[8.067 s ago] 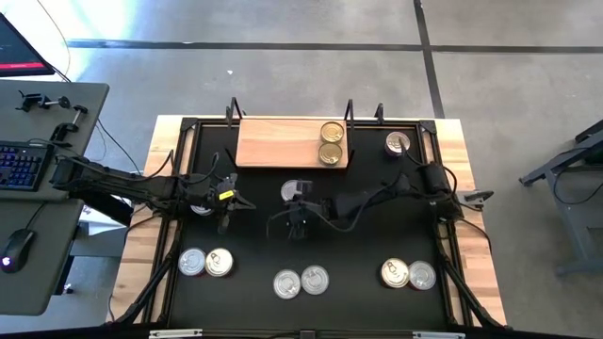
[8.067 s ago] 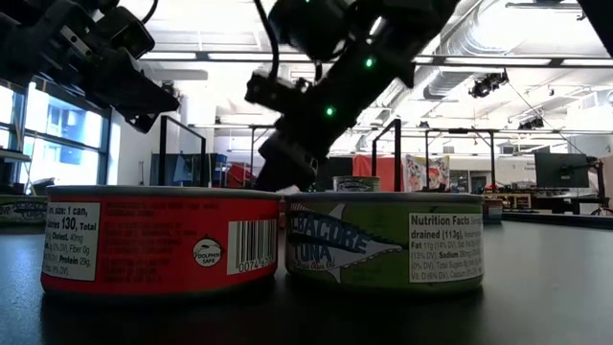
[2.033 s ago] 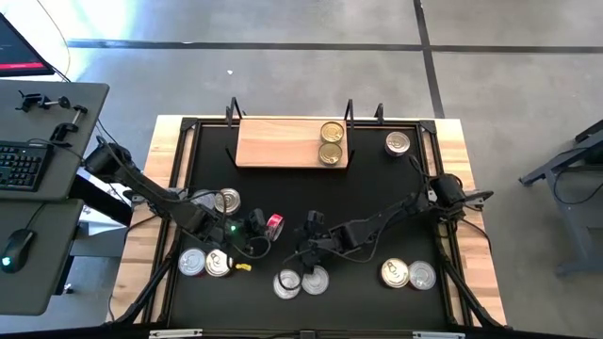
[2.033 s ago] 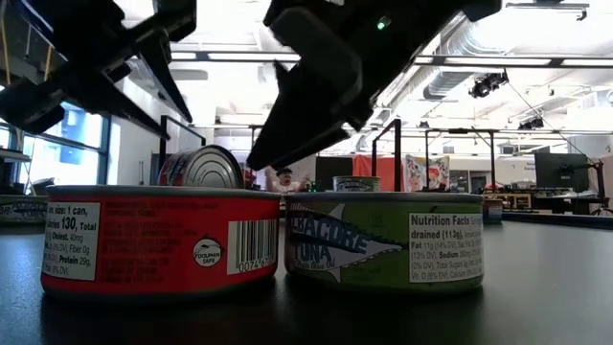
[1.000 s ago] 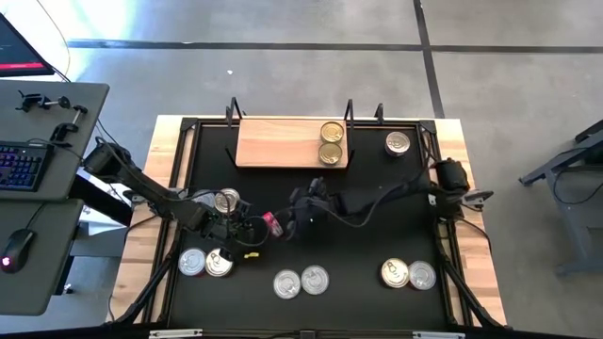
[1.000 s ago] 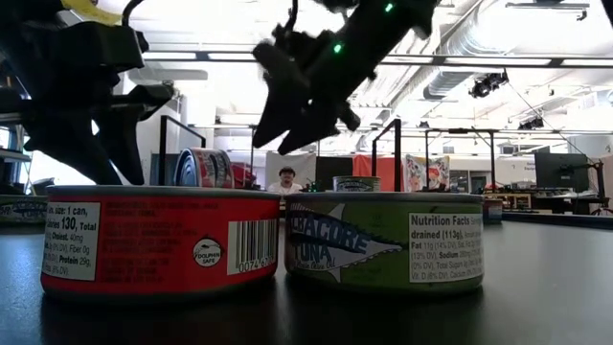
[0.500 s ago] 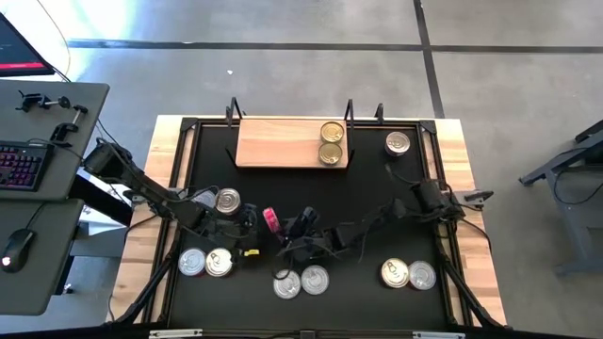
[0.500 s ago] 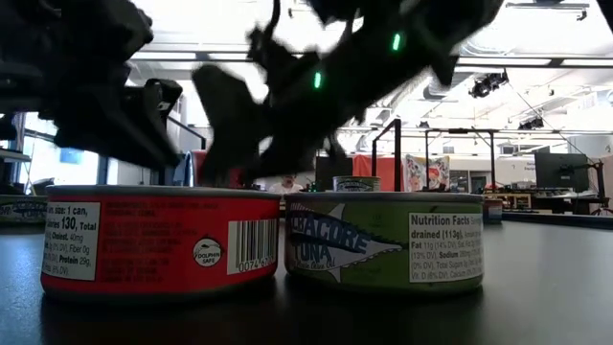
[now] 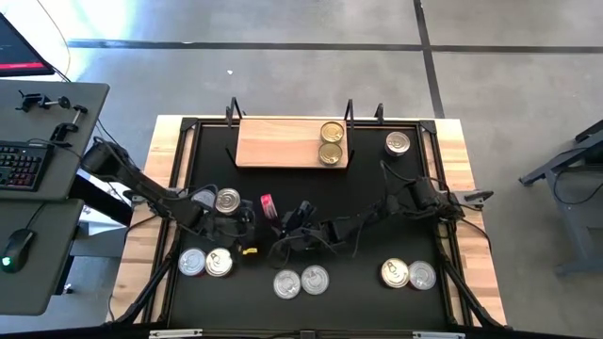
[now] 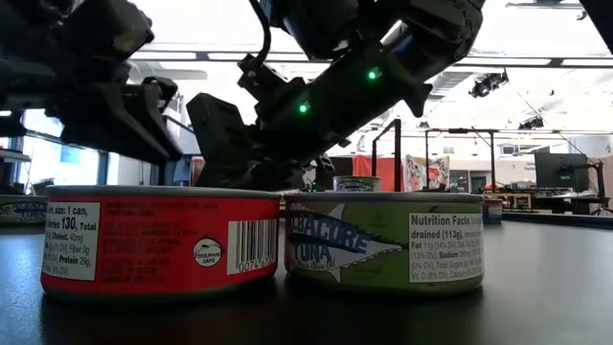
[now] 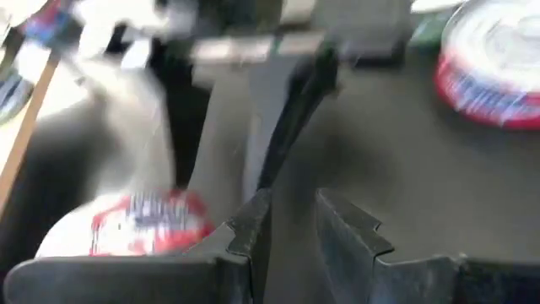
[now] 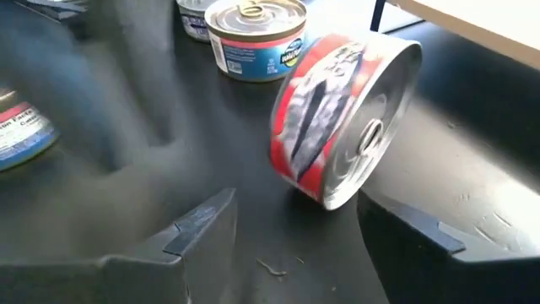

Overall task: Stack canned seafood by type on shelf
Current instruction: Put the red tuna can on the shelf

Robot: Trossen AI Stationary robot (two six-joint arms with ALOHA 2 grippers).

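Note:
The wooden board [image 9: 283, 141] lies at the far side of the black mat with two gold-lidded tins [image 9: 331, 143] on its right end. A red tin [image 9: 268, 204] stands tilted on its rim on the mat; in the right wrist view [image 12: 346, 118] its silver lid faces the camera. My right gripper [image 9: 281, 228] [image 12: 308, 228] is open just short of that tin, without touching it. My left gripper [image 9: 252, 226] [image 11: 291, 224] sits left of it, its fingers a narrow gap apart with nothing between them. A blue tin [image 12: 256, 34] [image 9: 226, 200] stands upright beyond.
Pairs of tins stand along the mat's near side: left [image 9: 205, 263], middle [image 9: 300, 281] and right [image 9: 408, 274]. The middle pair fills the low view as a red tin [image 10: 158, 240] and a green tuna tin [image 10: 383, 240]. One tin [image 9: 399, 143] stands right of the board.
My right gripper has gone from the mat's middle toward the near edge and a little left, ending just near of the red tin. The red tin has shifted a little toward the far edge, still on its rim. My left gripper has stayed about where it was.

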